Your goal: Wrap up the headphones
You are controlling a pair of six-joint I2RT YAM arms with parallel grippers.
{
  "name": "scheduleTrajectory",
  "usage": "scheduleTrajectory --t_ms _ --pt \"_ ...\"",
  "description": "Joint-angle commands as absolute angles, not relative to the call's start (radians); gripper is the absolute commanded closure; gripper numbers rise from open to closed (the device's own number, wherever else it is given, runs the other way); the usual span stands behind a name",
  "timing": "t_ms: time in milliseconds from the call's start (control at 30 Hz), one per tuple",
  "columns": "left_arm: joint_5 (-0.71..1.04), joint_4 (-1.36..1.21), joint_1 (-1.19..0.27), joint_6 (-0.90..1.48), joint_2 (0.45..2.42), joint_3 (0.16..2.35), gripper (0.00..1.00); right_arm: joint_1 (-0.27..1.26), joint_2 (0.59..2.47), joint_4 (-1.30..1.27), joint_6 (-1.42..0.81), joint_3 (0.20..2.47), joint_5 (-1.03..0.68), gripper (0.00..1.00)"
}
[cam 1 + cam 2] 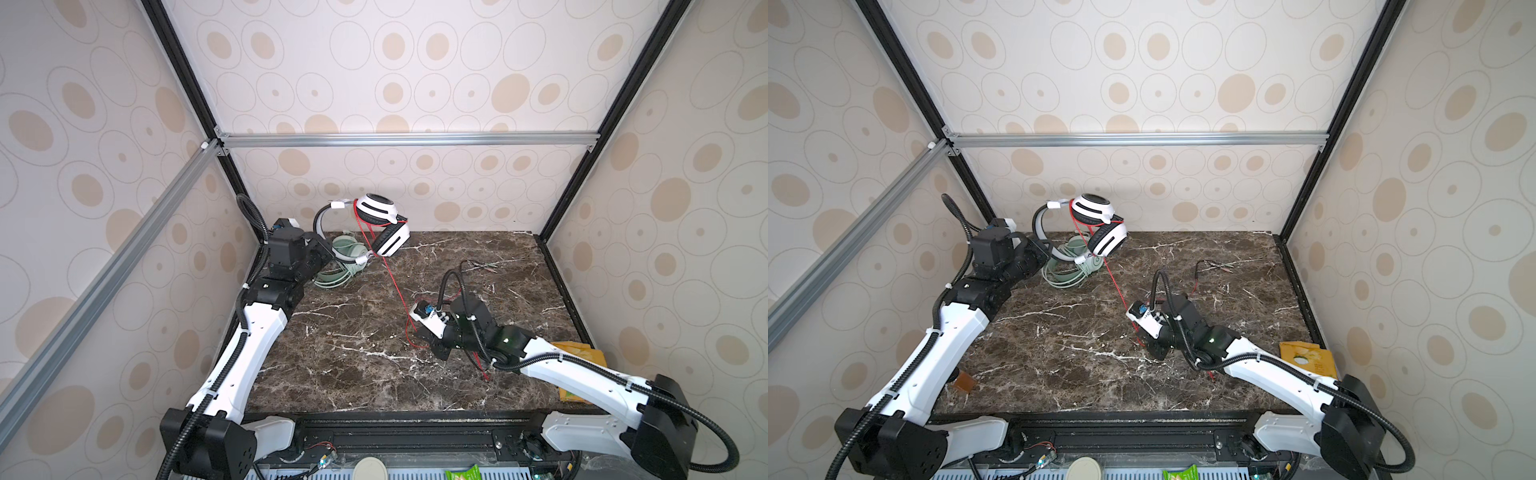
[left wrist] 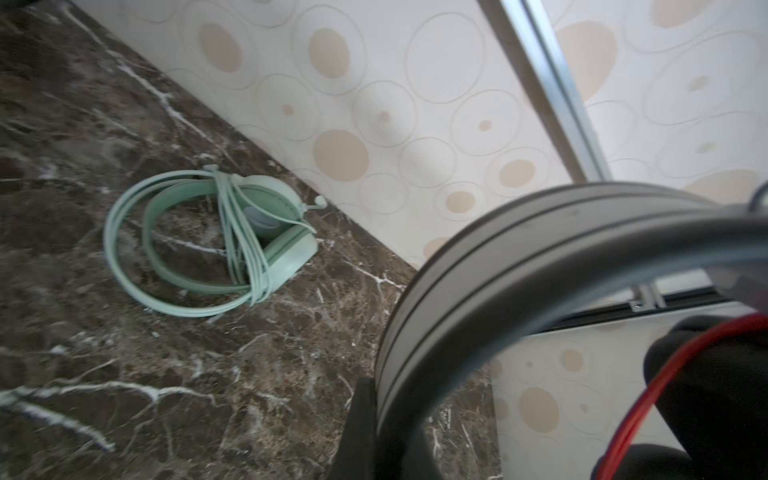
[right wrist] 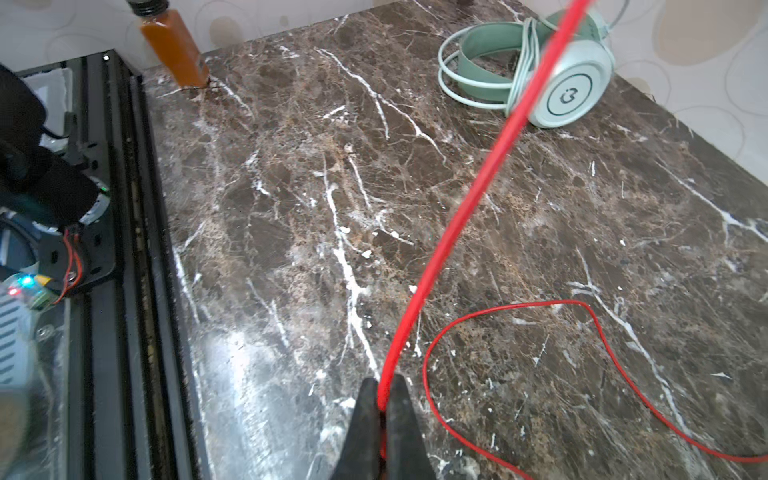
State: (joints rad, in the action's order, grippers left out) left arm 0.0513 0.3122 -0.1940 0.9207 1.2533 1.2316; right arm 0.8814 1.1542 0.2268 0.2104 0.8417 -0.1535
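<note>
Left tool [image 2: 386,424] is clamped on the stiff-looking headband [image 1: 316,222] of the white-and-black headset [image 1: 376,212], raised just above centre in a top view; right tool [image 3: 381,399] pinches its thin red cable [image 3: 457,216], likely limp and slippery.

The table [image 1: 353,365] has a glossy, polished marble-look top. The mint-green headphones [image 3: 569,97] are smooth satin plastic; the white-and-black headphones [image 1: 376,208] have glossy plastic cups. The red cable [image 3: 463,216] has a smooth sheath. The frame rail [image 1: 407,139] is bare metal; the walls [image 1: 415,62] are matt
</note>
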Motion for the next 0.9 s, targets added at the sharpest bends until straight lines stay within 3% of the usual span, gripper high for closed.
scheduleTrajectory --t_ms 0,467,733,867 --pt "-0.162 0.334 -0.232 0.905 1.267 1.298 1.00 0.950 1.101 0.405 0.258 0.891 -0.045 1.00" --pt "-0.604 0.488 -0.584 0.663 1.370 1.331 1.00 1.045 1.037 0.605 0.328 1.085 0.234 1.00" --pt "-0.597 0.478 -0.715 0.467 1.333 1.201 1.00 1.043 0.949 0.532 0.413 1.080 0.411 1.00" --pt "-0.472 0.438 -0.751 0.367 1.272 1.120 1.00 1.034 0.960 0.501 0.456 1.091 0.463 1.00"
